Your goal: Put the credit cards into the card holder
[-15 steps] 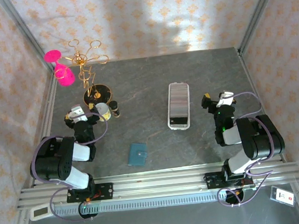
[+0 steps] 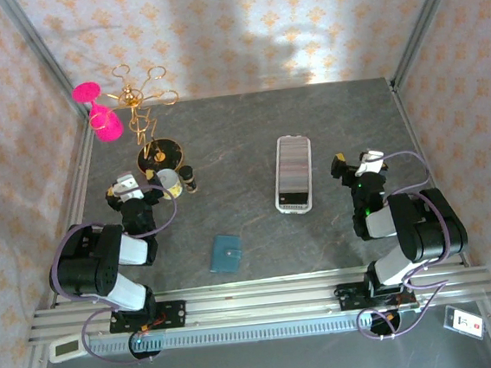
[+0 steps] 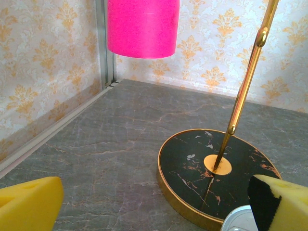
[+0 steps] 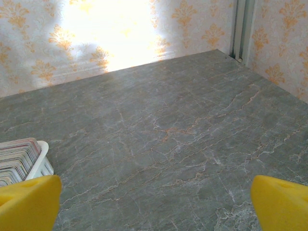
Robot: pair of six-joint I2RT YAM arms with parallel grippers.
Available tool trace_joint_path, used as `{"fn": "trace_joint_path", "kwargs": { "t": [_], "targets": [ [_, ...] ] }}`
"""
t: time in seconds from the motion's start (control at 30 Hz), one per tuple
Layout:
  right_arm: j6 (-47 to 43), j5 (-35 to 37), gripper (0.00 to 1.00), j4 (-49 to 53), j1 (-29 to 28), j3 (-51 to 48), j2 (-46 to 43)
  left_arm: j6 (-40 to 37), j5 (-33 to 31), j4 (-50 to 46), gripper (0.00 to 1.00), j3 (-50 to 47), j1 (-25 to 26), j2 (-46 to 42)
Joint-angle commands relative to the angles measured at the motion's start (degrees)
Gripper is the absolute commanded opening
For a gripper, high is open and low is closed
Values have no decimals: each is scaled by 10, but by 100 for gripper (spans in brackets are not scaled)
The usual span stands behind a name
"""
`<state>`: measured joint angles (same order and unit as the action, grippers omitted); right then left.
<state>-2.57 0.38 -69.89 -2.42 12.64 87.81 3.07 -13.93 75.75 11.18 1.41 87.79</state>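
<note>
Grey table [image 2: 240,132], credit cards [image 2: 293,166] between left gripper [image 3: 154,209] and right gripper [image 4: 154,207], both spread

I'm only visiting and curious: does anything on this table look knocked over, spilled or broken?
Nothing stands out. The cards sit neatly in their tray, the wallet lies flat and closed, and the gold stand is upright.

Your left arm [image 2: 88,269] and right arm [image 2: 420,232], black joint housings, pale grey shells, purple-grey cables [image 2: 55,267] looping off each, yellow foam pads [image 3: 29,204] on left gripper [image 3: 154,209] and right gripper [image 4: 154,204].
</note>
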Motion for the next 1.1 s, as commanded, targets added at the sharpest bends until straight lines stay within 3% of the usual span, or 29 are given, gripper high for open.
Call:
{"fn": "trace_joint_path", "kwargs": {
  "t": [0.0,0.63,0.73,0.8,0.97,1.07],
  "targets": [
    [6,5,100,-14,5,5,-6,-3,-6,26,99,-1,4,4],
    [4,3,100,-3,3,5,-18,-4,-6,28,99,-2,3,4],
    [0,26,100,84,-12,16,-87,-11,-7,20,99,-15,8,-39],
    [40,35,100,223,-14,56,-156,-1,-41,-74,99,-13,20,-123],
    [197,58,100,541,-9,168,-257,168,-41,-352,99,37,22,-316],
    [260,33,100,627,-3,196,-286,297,-34,-483,99,54,20,-399]
  ]
}}
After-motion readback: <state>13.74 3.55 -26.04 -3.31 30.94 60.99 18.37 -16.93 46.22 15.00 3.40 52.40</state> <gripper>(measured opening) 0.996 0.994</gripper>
